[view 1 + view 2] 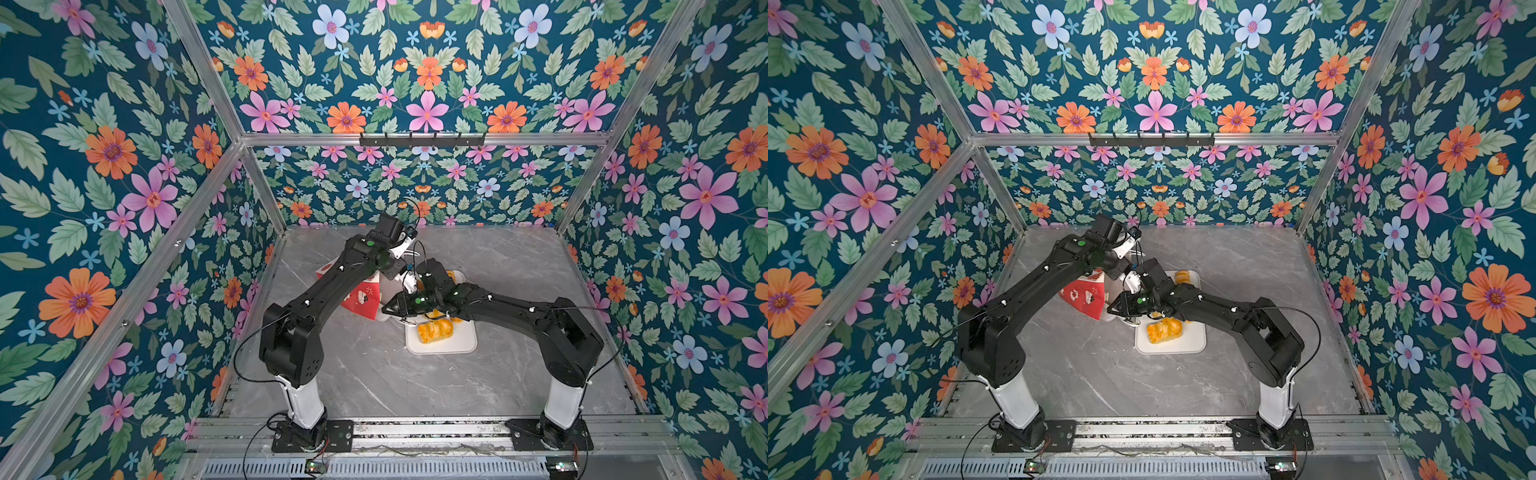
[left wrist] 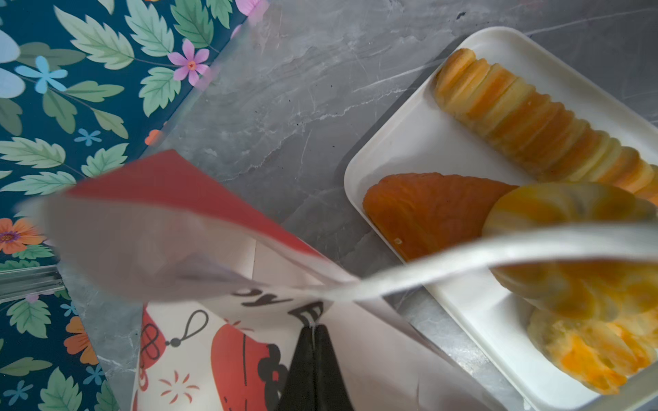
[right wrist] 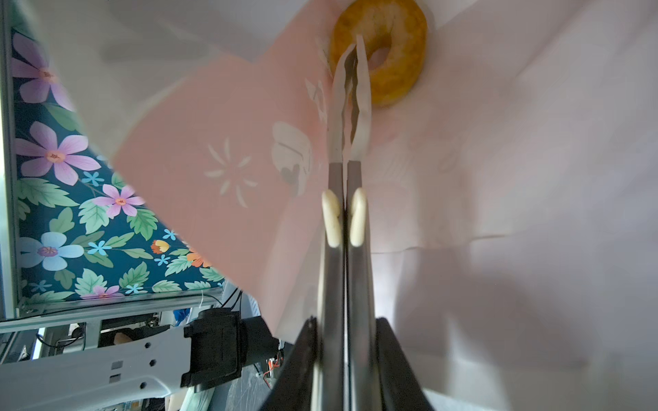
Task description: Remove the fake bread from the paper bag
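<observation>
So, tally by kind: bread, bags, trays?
Tray: 1
Bag: 1
Bread: 5 (long roll, brown bun and two yellow pieces on the tray; ring in the bag)
Total: 7

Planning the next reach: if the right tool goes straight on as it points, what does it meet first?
Probably the golden-yellow ring-shaped toy bread at the bottom of the red paper bag; depth is unclear.

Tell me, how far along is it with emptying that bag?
Mostly done: four breads lie on the tray. In hand: the left gripper pinches the bag rim, and the right gripper reaches inside toward a ring. Left: lifting that ring out.
</observation>
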You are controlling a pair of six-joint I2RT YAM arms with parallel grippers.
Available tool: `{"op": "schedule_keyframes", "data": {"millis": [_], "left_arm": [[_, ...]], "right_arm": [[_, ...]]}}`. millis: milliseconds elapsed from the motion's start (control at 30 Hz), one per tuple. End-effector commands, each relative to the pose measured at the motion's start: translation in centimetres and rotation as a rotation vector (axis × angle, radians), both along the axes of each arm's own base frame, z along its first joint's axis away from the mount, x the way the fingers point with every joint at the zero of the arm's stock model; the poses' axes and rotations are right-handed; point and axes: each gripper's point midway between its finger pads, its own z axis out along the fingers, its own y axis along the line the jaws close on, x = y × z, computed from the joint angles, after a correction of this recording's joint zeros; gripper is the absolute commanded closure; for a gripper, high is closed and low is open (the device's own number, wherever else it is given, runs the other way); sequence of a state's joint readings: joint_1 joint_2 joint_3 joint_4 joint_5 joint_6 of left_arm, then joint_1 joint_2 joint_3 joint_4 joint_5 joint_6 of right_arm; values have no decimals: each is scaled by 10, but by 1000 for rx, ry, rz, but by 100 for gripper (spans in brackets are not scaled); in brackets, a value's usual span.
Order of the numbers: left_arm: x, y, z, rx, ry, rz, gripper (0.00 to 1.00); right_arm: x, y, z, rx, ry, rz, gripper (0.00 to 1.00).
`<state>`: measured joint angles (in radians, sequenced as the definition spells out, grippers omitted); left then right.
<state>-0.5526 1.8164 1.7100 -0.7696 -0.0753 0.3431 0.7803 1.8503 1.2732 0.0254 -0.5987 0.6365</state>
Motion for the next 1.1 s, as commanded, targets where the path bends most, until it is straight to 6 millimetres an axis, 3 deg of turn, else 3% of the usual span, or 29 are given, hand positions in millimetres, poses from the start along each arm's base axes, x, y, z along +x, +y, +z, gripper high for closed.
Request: {"op": "schedule_keyframes", "data": {"millis": [0, 267, 367, 533, 867, 1067], "left_arm": [[14, 3, 9, 18, -53, 30, 100], [-2, 20, 17, 9, -125, 53, 100], [-12, 27, 19, 0, -144, 59, 100], [-29, 40, 19, 15, -143, 59, 100], [-23, 39, 48, -7, -219, 56, 100], [-12, 39, 53, -33, -273, 101, 100]], "right_arm": [[-11, 0, 10, 23, 13, 33, 100], [3, -48, 11, -181, -156, -126, 99], [0, -64, 27, -218, -207, -145, 99], [-14, -80, 35, -250, -246, -116, 97], [-20, -82, 27, -266, -237, -78, 92], [-36, -62, 30, -244, -210, 22, 90]]}}
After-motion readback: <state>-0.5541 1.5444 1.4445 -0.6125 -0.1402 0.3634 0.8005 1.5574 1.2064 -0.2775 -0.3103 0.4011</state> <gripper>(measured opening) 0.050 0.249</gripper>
